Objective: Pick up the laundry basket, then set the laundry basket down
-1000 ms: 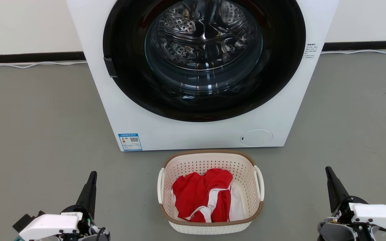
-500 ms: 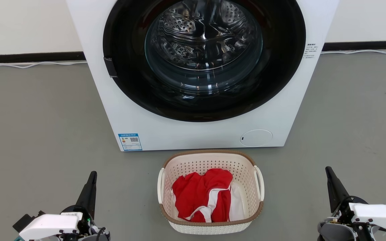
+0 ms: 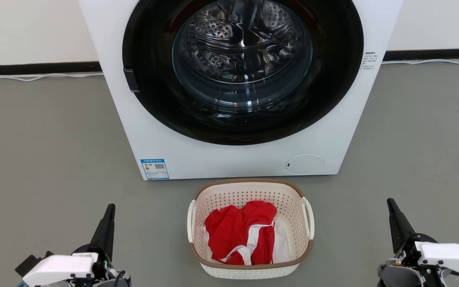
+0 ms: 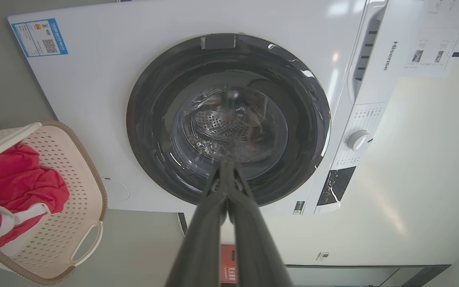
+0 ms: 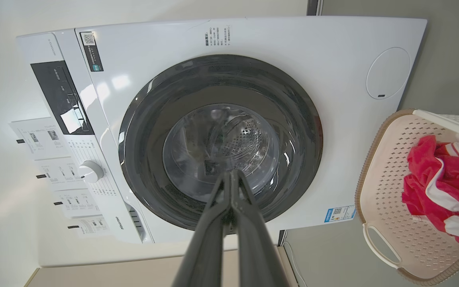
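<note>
The left gripper and right gripper, at the lower corners, are pressed together on nothing, and the laundry basket rests on the floor at lower centre, apart from these 2, matching either pre-lift or completed set-down.

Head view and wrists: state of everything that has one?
laundry basket: upright on the floor, not gripped
red and white clothing: crumpled inside the basket
washer door: shut
drum: looks empty, seen through the door
left gripper: shut, empty, apart from the basket
right gripper: shut, empty, apart from the basket
</note>
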`<state>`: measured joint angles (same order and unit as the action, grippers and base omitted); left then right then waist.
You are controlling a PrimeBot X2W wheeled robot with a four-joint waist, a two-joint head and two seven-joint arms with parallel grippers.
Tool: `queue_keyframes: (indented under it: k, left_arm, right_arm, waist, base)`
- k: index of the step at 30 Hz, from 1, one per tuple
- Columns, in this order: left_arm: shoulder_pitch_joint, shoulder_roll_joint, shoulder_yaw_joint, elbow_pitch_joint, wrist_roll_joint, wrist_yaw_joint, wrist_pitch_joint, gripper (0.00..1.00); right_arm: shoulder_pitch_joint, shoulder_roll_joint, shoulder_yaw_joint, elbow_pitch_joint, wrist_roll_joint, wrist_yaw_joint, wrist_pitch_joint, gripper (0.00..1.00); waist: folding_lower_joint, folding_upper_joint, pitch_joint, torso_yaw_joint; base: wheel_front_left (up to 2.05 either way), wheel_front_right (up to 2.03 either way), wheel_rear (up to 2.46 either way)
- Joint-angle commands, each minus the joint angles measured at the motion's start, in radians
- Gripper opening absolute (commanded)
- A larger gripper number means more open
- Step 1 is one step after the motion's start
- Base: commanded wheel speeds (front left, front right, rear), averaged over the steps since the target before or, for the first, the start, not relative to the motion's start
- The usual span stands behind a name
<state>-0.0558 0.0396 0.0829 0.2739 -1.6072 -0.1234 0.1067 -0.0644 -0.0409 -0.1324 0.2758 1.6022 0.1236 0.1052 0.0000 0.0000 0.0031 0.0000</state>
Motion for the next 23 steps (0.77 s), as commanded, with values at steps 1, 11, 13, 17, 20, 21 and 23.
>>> queue_keyframes:
  k: [1,11,13,17,20,21,23]
  left_arm:
    - [-0.052,0.011,0.031,-0.029,-0.002,-0.007,0.006,0.0]
    - [-0.052,0.011,0.031,-0.029,-0.002,-0.007,0.006,0.0]
    - [-0.052,0.011,0.031,-0.029,-0.002,-0.007,0.006,0.0]
    - [-0.052,0.011,0.031,-0.029,-0.002,-0.007,0.006,0.0]
    - [-0.052,0.011,0.031,-0.029,-0.002,-0.007,0.006,0.0]
    - [-0.052,0.011,0.031,-0.029,-0.002,-0.007,0.006,0.0]
    - [-0.052,0.011,0.031,-0.029,-0.002,-0.007,0.006,0.0]
  right_arm:
    - [-0.044,-0.009,0.019,-0.031,0.007,0.007,0.008,0.0]
    - [-0.044,-0.009,0.019,-0.031,0.007,0.007,0.008,0.0]
    - [-0.044,-0.009,0.019,-0.031,0.007,0.007,0.008,0.0]
    - [-0.044,-0.009,0.019,-0.031,0.007,0.007,0.008,0.0]
    - [-0.044,-0.009,0.019,-0.031,0.007,0.007,0.008,0.0]
    - [-0.044,-0.009,0.019,-0.031,0.007,0.007,0.008,0.0]
    - [-0.044,-0.009,0.019,-0.031,0.007,0.007,0.008,0.0]
  waist:
    - [0.0,0.0,0.0,0.0]
    - [0.0,0.0,0.0,0.0]
    - [0.0,0.0,0.0,0.0]
    - [0.0,0.0,0.0,0.0]
    - [0.0,0.0,0.0,0.0]
    - [0.0,0.0,0.0,0.0]
    - [0.0,0.0,0.0,0.0]
  base:
    - [0.0,0.0,0.0]
    - [0.0,0.0,0.0]
    - [0.0,0.0,0.0]
    - [0.0,0.0,0.0]
    - [0.0,0.0,0.0]
    - [0.0,0.0,0.0]
    - [0.0,0.0,0.0]
